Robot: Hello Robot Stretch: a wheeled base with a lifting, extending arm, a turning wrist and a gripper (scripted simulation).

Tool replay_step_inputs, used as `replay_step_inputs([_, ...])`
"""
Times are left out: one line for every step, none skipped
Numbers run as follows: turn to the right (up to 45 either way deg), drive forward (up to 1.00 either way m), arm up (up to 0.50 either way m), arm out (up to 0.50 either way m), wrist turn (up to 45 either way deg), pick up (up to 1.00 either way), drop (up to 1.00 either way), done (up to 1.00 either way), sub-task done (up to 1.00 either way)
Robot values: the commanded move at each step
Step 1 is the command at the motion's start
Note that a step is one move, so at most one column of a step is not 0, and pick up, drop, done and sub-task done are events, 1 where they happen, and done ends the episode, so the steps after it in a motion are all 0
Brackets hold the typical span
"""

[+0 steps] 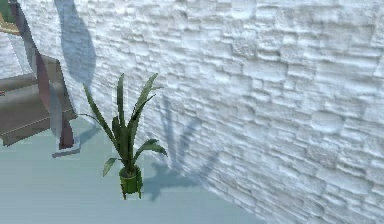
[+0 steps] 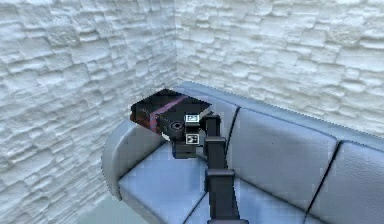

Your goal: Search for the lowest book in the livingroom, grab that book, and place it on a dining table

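Observation:
A dark book with a reddish stripe along its edge shows at the back left corner of a grey sofa, level with the top of the backrest. My arm rises from the bottom edge of the arm side view, over the seat cushions. Its two white marker squares and the gripper sit right against the book. I cannot tell whether the book hangs from the gripper or rests on the sofa's corner, so I cannot tell whether it holds anything.
White stone walls meet in a corner behind the sofa. In the forward view a potted plant with long green leaves stands on the pale floor before the stone wall. Dark wooden furniture stands at that view's left.

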Motion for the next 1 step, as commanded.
replay_step_inputs([0.0, 0.0, 0.14, 0.0, 0.0, 0.0, 0.0, 0.0, 0.0])
